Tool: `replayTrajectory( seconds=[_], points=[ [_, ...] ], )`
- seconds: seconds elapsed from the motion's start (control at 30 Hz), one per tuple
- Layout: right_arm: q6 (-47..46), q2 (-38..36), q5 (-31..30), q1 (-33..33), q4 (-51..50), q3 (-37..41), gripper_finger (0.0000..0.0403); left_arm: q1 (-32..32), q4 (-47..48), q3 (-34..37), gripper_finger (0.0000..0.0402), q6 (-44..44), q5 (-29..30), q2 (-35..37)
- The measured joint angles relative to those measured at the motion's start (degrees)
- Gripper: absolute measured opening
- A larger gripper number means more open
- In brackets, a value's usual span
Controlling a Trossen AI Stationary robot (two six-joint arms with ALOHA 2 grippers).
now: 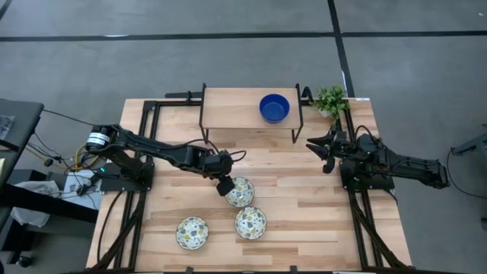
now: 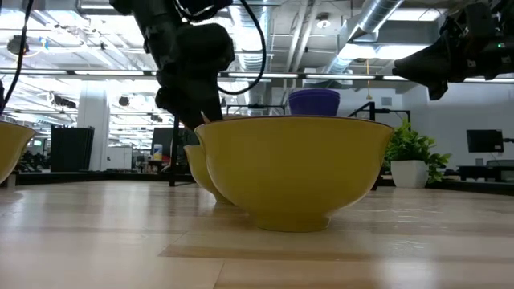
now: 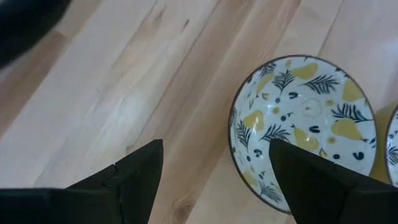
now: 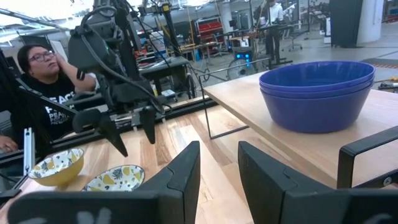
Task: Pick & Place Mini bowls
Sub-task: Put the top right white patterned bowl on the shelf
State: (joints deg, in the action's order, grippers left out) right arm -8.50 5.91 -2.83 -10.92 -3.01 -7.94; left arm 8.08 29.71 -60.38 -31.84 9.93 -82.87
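Left gripper (image 1: pixel 225 187) low over the table's middle, fingers (image 3: pixel 134 180) spread wide and holding nothing, one on each side of the near rim of a patterned bowl (image 1: pixel 240 192), not touching it as far as the wrist view tells. That bowl white inside with yellow pears and dark leaf sprigs, yellow outside, upright on the wooden table (image 1: pixel 304 205). Just beside it, toward the front edge, a second patterned bowl (image 1: pixel 250 223); farther to the left arm's side, a third (image 1: pixel 192 233), apart from the other two. In the low view, the nearest yellow bowl (image 2: pixel 293 168) filling the middle, another partly hidden behind it, a third cut off at the picture's edge. At the back of the table, a low wooden shelf (image 1: pixel 236 110) on black legs, bearing stacked blue bowls (image 1: pixel 274 107); two rims plain in the right wrist view (image 4: pixel 318 93), number beyond that not clear. Right gripper (image 1: pixel 326 146) raised above the table near the shelf's right end, pointed toward the shelf, fingers (image 4: pixel 180 171) part-way apart with bare air between them, holding nothing. Small green plant (image 1: pixel 331 99) in a white pot at the back right corner, just beyond that gripper. Past the table, in the right wrist view, a seated person (image 4: pixel 37 87) in a dark shirt, one hand raised to the head.
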Motion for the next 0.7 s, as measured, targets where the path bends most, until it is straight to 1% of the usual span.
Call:
replayTrajectory(
  seconds=[0.23,0.4,0.7],
  points=[
    [0.0,0.0,0.0,0.0,0.0,0.0,0.0098,0.0,-0.4,0.0,0.0291,-0.2,-2.8,-3.1],
    [0.0,0.0,0.0,0.0,0.0,0.0,0.0098,0.0,-0.7,0.0,0.0291,-0.2,-2.9,-4.4],
    [0.0,0.0,0.0,0.0,0.0,0.0,0.0098,-0.8,-1.2,0.0,0.0291,-0.2,-2.7,-4.7]
  ],
)
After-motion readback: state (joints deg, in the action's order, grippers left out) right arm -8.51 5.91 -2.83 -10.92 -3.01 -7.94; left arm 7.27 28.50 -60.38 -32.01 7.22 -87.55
